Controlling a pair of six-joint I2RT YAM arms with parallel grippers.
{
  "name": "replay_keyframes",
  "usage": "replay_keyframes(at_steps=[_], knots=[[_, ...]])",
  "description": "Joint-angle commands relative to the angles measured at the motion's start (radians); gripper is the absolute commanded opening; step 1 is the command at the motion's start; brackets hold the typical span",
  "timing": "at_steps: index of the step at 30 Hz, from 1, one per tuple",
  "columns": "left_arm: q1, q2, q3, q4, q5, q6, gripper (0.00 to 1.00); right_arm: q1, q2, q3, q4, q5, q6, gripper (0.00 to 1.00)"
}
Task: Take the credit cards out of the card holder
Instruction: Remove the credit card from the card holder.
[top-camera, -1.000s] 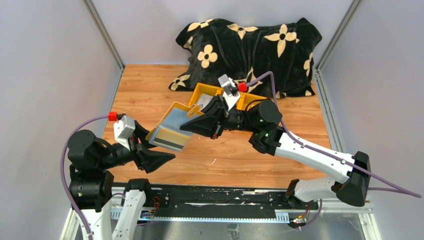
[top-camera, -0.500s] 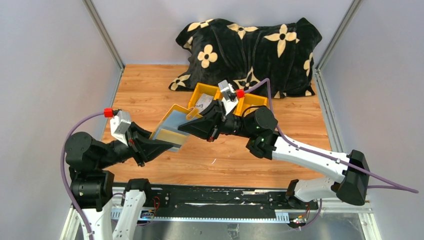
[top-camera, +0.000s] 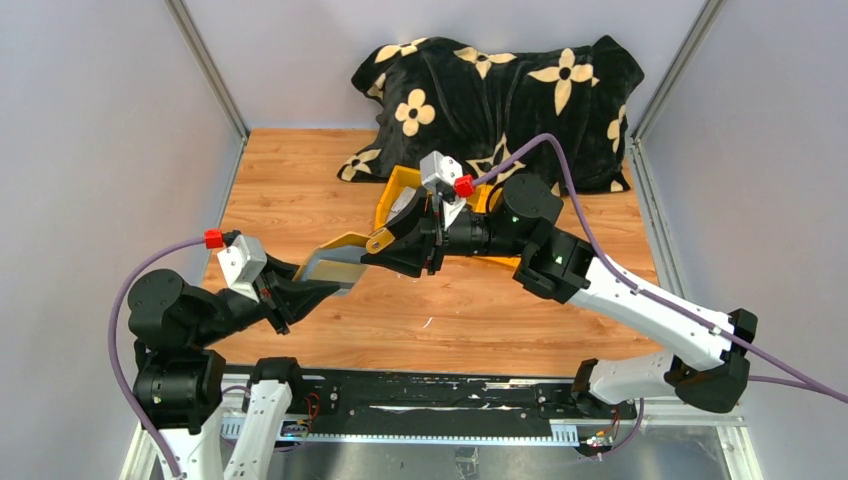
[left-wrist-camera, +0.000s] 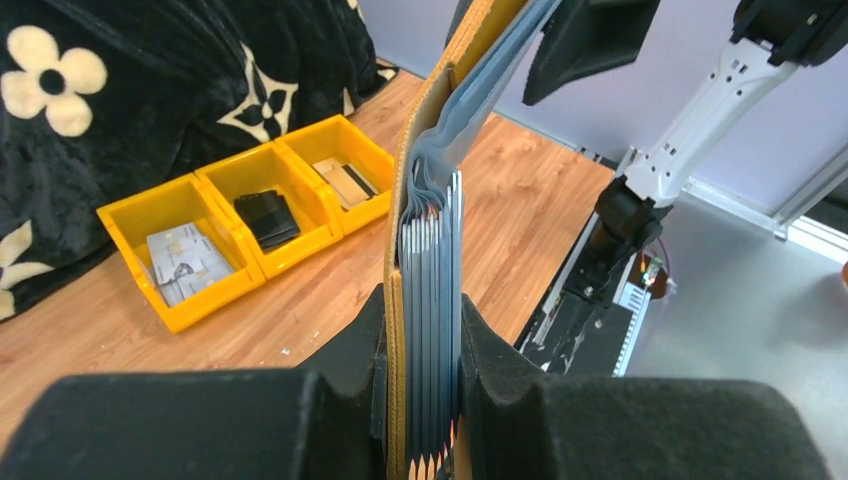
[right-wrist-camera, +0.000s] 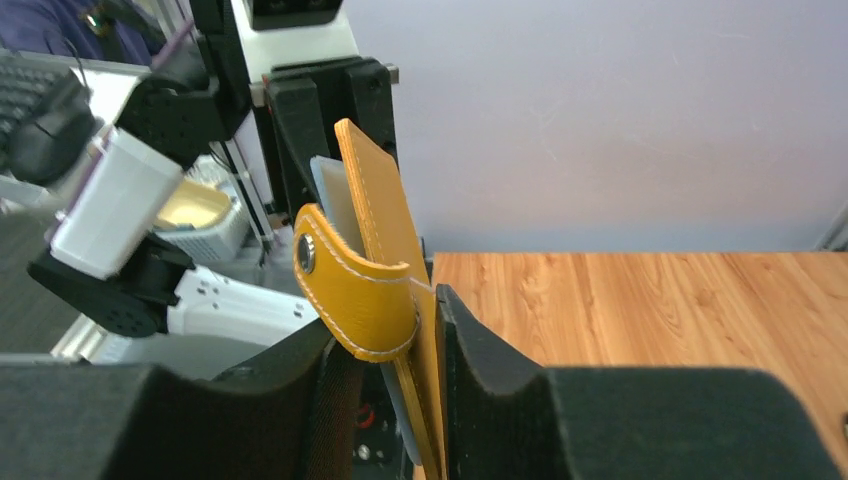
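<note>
Two black two-finger grippers share the mustard-yellow folding leather card holder (top-camera: 338, 262), which hangs in the air above the wood-grain table (top-camera: 290, 190), stretched between them. The left gripper (left-wrist-camera: 425, 340) is clenched on the near end, its moulded pads pressed flat against the stitched yellow cover and a tight stack of thin grey see-through plastic sleeves (left-wrist-camera: 432, 250) seen edge-on; whether those sleeves hold anything cannot be told. The right gripper (right-wrist-camera: 385, 370) straddles the far end, one finger against the flat leaf and the other beside the rounded snap tab (right-wrist-camera: 355, 290) with its metal stud (right-wrist-camera: 305, 255). Its jaws stand partly apart, and I cannot tell whether they press the leather.

Beyond, on the table, sits a glossy yellow plastic three-compartment bin (left-wrist-camera: 205, 300). Pale grey printed credit cards (left-wrist-camera: 180, 262) lie flat in one end compartment, and a black folded pouch (left-wrist-camera: 265, 215) in the middle. A plush black blanket with cream flower shapes (top-camera: 500, 90) is heaped behind.
</note>
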Motion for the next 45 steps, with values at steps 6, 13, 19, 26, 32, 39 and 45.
replay_keyframes(at_steps=[6, 13, 19, 26, 32, 39, 45], knots=[[-0.003, 0.013, 0.037, -0.085, 0.038, 0.132, 0.0, 0.016, 0.046, 0.136, -0.33, -0.05, -0.24, 0.25], [-0.002, 0.024, 0.044, -0.084, 0.06, 0.13, 0.0, 0.034, 0.079, 0.22, -0.394, -0.053, -0.282, 0.0], [-0.003, 0.023, 0.049, -0.075, 0.05, 0.091, 0.63, 0.031, 0.04, 0.122, -0.118, 0.006, -0.093, 0.0], [-0.003, -0.069, -0.124, 0.416, 0.04, -0.41, 0.68, 0.025, -0.054, -0.144, 0.367, 0.138, 0.244, 0.0], [-0.003, -0.09, -0.226, 0.781, -0.013, -0.782, 0.59, 0.025, -0.082, -0.313, 0.615, 0.306, 0.448, 0.0], [-0.003, -0.1, -0.203, 0.774, -0.008, -0.779, 0.38, 0.033, -0.07, -0.446, 0.819, 0.398, 0.565, 0.0], [-0.003, -0.118, -0.213, 0.619, -0.111, -0.659, 0.32, 0.041, -0.05, -0.459, 0.874, 0.404, 0.599, 0.0]])
